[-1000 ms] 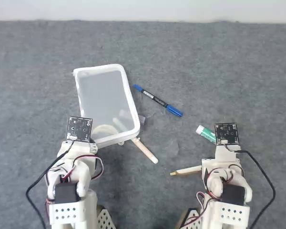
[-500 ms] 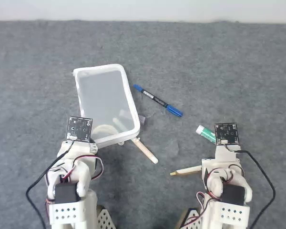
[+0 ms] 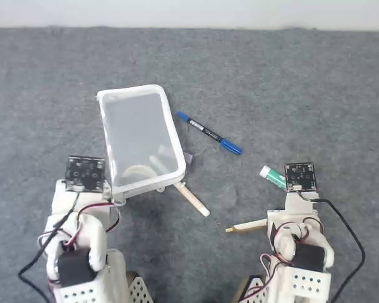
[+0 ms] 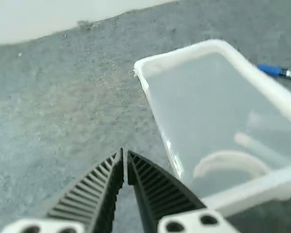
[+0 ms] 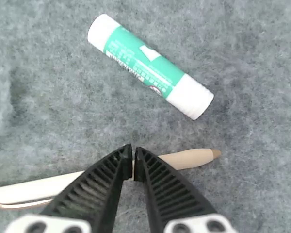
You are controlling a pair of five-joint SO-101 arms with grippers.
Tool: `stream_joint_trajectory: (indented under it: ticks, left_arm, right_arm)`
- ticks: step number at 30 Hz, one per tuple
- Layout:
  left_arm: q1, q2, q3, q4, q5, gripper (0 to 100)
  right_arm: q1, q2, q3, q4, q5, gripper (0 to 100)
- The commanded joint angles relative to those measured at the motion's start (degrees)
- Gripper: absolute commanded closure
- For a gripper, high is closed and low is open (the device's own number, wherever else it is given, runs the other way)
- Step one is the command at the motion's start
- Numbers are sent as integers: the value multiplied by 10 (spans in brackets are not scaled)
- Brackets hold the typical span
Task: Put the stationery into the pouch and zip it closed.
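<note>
small print on glue stick [image 5: 150, 65] label, none legible

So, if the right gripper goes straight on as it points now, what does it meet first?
Probably the beige pen, lying crosswise right at the shut tips of the right gripper; its height above the pen is unclear. The green glue stick lies farther on, apart from the pen.

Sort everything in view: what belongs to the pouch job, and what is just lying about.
Job: pouch, blue pen, glue stick, beige pen, cream pen.
Lying about: grey mat, pale wall.
</note>
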State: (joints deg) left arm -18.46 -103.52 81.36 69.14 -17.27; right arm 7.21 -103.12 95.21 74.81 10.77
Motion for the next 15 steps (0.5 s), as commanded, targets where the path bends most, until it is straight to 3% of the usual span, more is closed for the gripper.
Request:
stream_joint_trajectory:
  ticks: [1, 4, 10, 15]
  left_arm:
    - [11, -9, -51, 52, -55, 986]
    - [9, -9, -76, 93, -70, 920]
    - [-1, -8, -83, 135, -99, 638]
    - [-3, -4, -76, 127, -116, 629]
  right_arm:
    - [1, -10, 12, 2, 2, 992]
    - [1, -10, 12, 2, 2, 992]
    - [1, -10, 12, 2, 2, 992]
    - [1, -10, 12, 2, 2, 992]
